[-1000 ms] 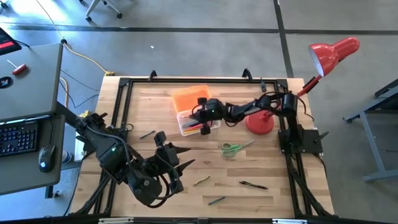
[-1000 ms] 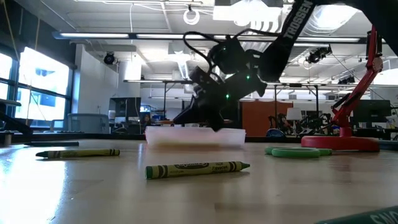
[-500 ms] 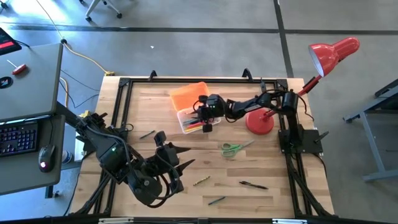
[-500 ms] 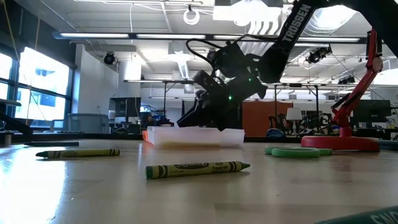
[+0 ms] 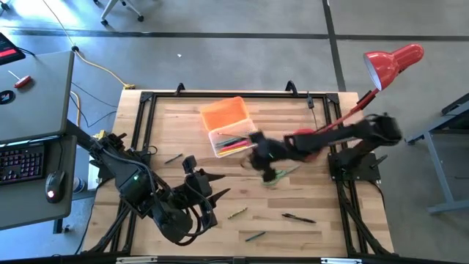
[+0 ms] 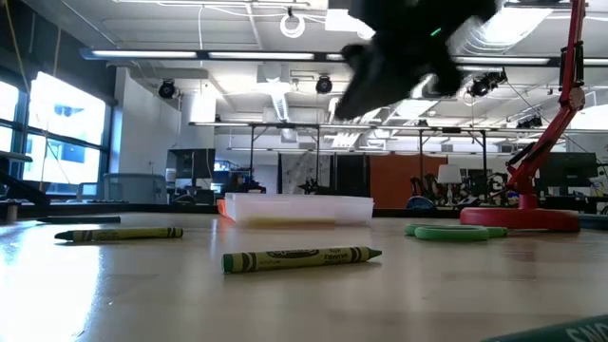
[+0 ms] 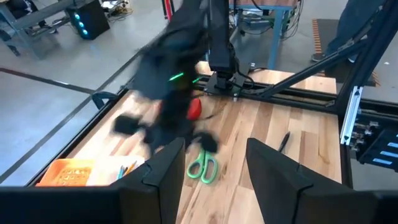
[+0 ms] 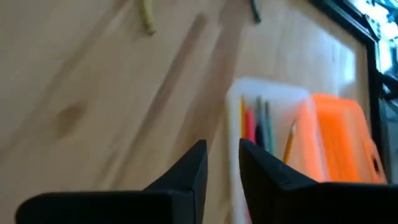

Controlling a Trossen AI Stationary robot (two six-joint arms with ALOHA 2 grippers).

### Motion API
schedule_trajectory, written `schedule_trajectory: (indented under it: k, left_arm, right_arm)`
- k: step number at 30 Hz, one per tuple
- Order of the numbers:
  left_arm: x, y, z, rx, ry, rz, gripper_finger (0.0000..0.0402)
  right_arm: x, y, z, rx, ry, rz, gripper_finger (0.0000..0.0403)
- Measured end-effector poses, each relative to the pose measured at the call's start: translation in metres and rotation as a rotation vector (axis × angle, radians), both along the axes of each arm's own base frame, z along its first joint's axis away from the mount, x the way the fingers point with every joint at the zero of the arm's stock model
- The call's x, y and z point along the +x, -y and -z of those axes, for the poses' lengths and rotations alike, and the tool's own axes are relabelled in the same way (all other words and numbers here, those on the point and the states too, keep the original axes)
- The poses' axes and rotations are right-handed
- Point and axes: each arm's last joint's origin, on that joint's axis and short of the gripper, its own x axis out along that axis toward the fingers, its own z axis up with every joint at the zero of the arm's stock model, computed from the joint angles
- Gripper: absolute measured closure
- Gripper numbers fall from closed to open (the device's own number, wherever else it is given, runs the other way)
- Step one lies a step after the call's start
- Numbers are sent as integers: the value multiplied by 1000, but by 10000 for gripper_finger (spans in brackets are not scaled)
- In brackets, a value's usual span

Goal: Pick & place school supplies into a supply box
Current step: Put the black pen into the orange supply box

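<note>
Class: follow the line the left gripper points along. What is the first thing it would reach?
Probably the green-handled scissors, lying ahead of the left gripper on the table; the right arm hangs above that line, though depth is unclear.

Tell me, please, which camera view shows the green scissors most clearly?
The left wrist view: the scissors lie on the wood there, handles visible, blades hidden by the right gripper. In the high view the right gripper partly covers them. The low view shows only flat green handles, edge-on. The right wrist view does not show them.
</note>
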Motion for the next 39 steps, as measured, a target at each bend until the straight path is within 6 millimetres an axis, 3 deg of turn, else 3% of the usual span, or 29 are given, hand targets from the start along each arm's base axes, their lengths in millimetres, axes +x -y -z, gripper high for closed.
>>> schedule_trajectory:
  k: [6,10,15,20,26,34,39]
  left_arm:
    - [2,2,7,-5,-9,-11,199]
    - [3,2,12,-5,-16,-15,199]
    - [4,3,17,-6,-23,-22,199]
    - [6,5,18,-18,-9,-21,199]
    - [7,5,17,-22,5,-26,199]
    - [7,5,17,-19,6,-28,199]
    - [7,5,16,-14,10,-34,199]
  right_arm:
    - [-81,-49,2,29,-135,52,355]
    - [-132,-67,14,243,-128,98,351]
    - [-177,-83,41,492,-64,83,337]
    - [-201,-101,66,674,3,4,339]
    - [-215,-117,66,677,53,14,347]
    - [-227,-136,89,717,-121,78,347]
    - [-230,-151,105,711,-142,83,347]
